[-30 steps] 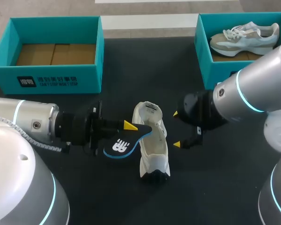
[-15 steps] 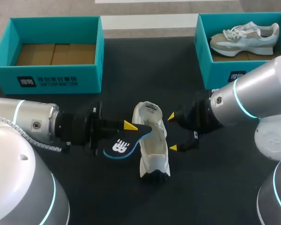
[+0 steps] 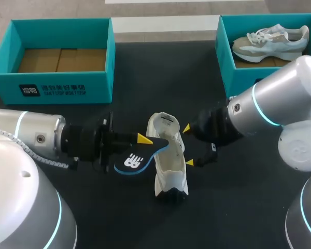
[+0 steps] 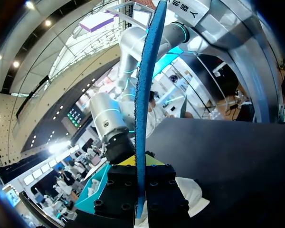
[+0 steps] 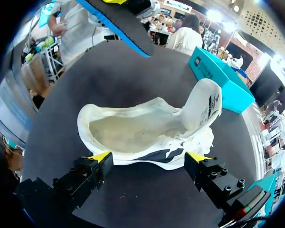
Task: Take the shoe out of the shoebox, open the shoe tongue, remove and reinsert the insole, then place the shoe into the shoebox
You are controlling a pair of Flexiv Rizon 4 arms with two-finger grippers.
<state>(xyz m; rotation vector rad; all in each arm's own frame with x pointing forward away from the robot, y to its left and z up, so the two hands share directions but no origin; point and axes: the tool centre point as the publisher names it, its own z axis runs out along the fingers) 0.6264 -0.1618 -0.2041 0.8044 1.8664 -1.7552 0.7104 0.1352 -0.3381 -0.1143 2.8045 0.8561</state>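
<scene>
A black table [image 3: 145, 83] carries three things. At its far left corner stands the left box [image 3: 57, 87], teal and open-topped, with a brown cardboard floor showing inside and black print on its near wall. At the far right corner stands the right box [image 3: 226, 57], teal as well and also open. Well apart from both, near the table's middle, a white shoe [image 3: 168, 155] rests on its sole with its opening upward, the tongue raised at its far end and a dark patch at its near end.
</scene>
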